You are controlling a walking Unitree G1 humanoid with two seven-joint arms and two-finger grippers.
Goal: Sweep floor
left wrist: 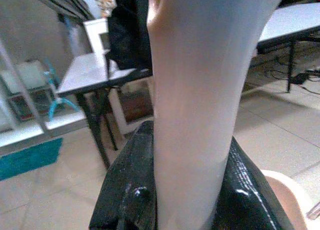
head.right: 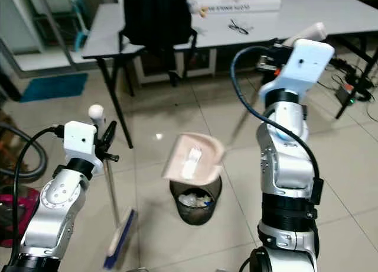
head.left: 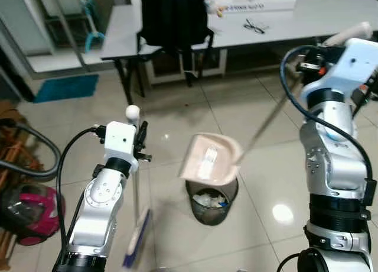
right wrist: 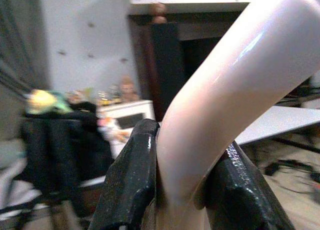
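The left tool (left wrist: 192, 200) grips the broom (head.left: 135, 239), brush down on the floor beside the bin (head.left: 211, 201). The right tool (right wrist: 180, 190) is clenched on the handle of the dustpan (head.left: 211, 159), tilted over the bin. Tip steeper, lip inside the rim, so nothing spills.

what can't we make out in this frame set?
- Wastebasket contents, eye views: the dustpan tilted above covers part of the opening.
- Broom head, eye views: blurred.
- Left wrist view: the broom handle gripped by the left gripper blocks the middle.
- Right wrist view: the dustpan handle in the right gripper blocks the middle; background blurred.
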